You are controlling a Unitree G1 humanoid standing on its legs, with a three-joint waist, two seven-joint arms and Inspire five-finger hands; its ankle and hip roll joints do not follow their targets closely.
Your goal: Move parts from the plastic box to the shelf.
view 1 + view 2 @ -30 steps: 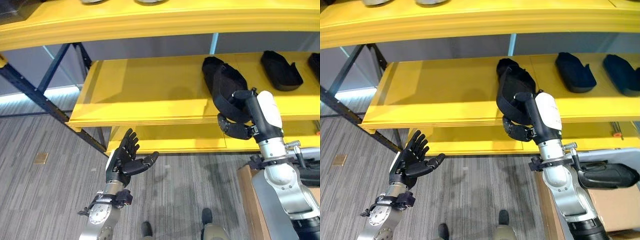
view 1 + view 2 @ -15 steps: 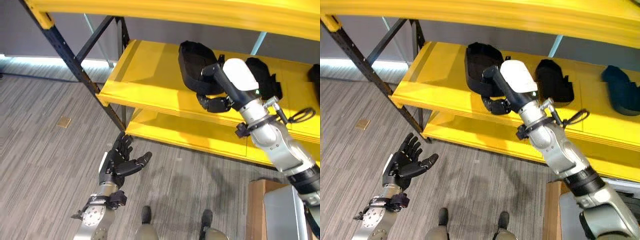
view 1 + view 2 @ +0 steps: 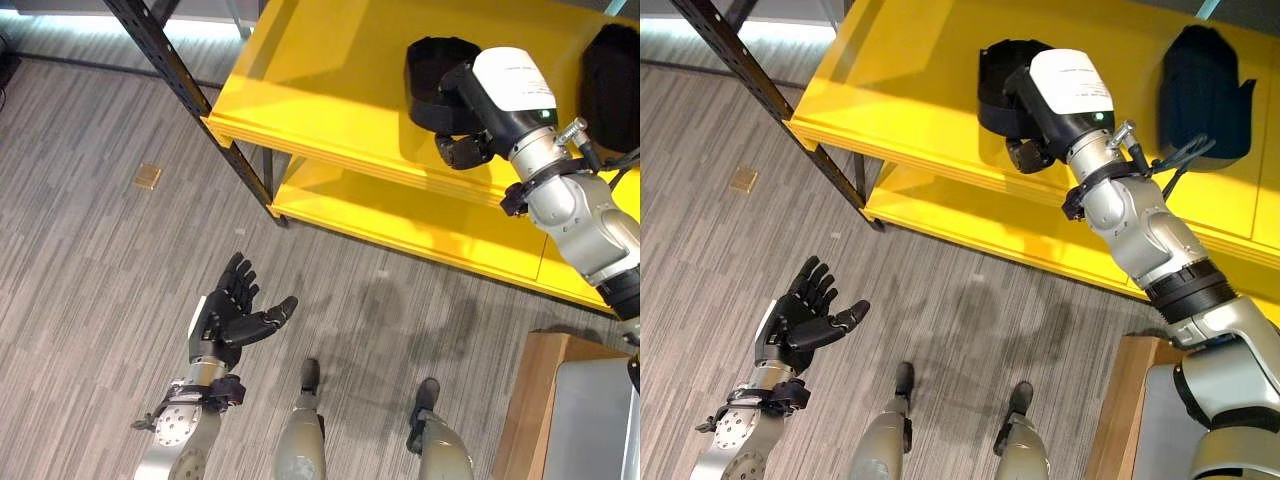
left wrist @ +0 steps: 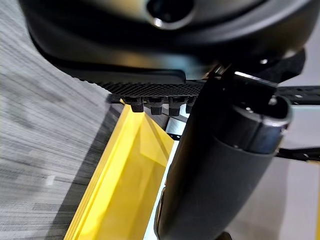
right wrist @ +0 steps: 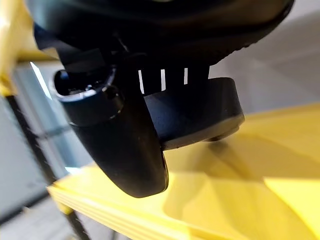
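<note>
Left eye view: no legible writing on any object; a white label patch on the right wrist housing carries print too small to read. Right hand (image 3: 1028, 152) reaches over the front edge of the yellow shelf (image 3: 320, 70), its fingers curled around the near rim of a black part (image 3: 432, 72) held just above the shelf board. Right wrist view shows the thumb (image 5: 125, 150) alongside the black part (image 5: 200, 112), whose underside rests just above the yellow surface. A second black part (image 3: 1202, 62) lies further along the same shelf, well apart. Left hand (image 3: 232, 315) hangs low over the grey floor (image 3: 90, 260), palm facing inward, fingers spread, holding nothing.
</note>
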